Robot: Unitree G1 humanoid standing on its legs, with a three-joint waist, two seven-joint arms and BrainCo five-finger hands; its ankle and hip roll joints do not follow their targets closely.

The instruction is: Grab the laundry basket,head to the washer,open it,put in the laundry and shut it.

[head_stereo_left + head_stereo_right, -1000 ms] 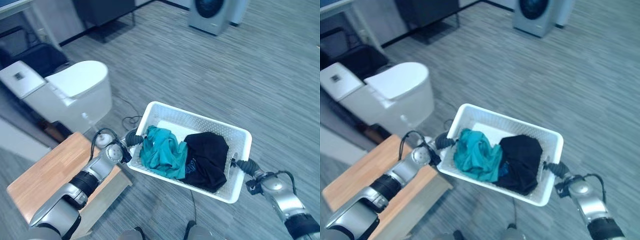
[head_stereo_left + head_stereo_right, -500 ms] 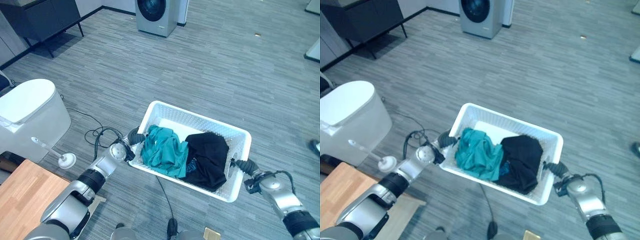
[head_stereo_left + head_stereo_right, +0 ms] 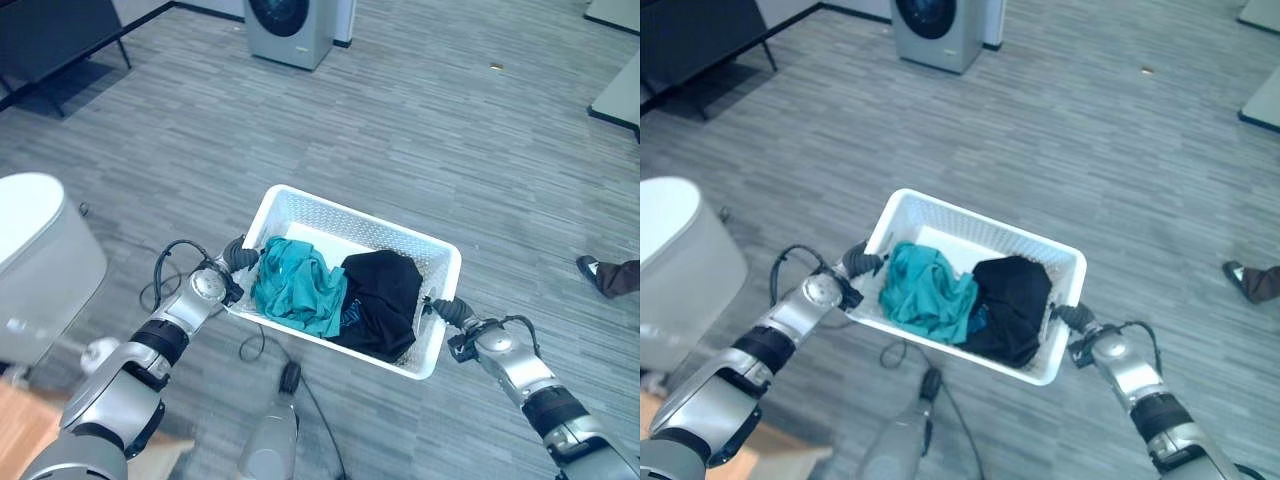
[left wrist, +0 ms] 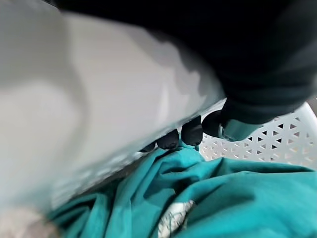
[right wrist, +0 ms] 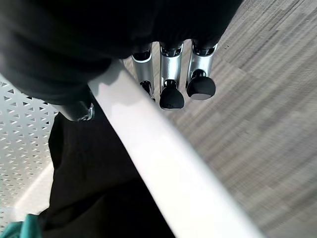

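Note:
I hold a white laundry basket above the grey floor between both hands. A teal garment lies in its left half and a black garment in its right half. My left hand is shut on the basket's left rim; in the left wrist view its fingertips curl over the rim above the teal garment. My right hand is shut on the right rim; its fingers hook round the white rim beside the black garment. The washer stands at the far top, its door closed.
A white toilet stands at the left edge, with a wooden table corner at the lower left. A person's shoe and trouser leg show at the right edge. Open grey floor stretches between the basket and the washer.
The camera has swung: the toilet and wooden table slid off to the left, the washer now sits top centre-left, and a person's shoe has come into view at the right. Both hands keep hold of the basket.

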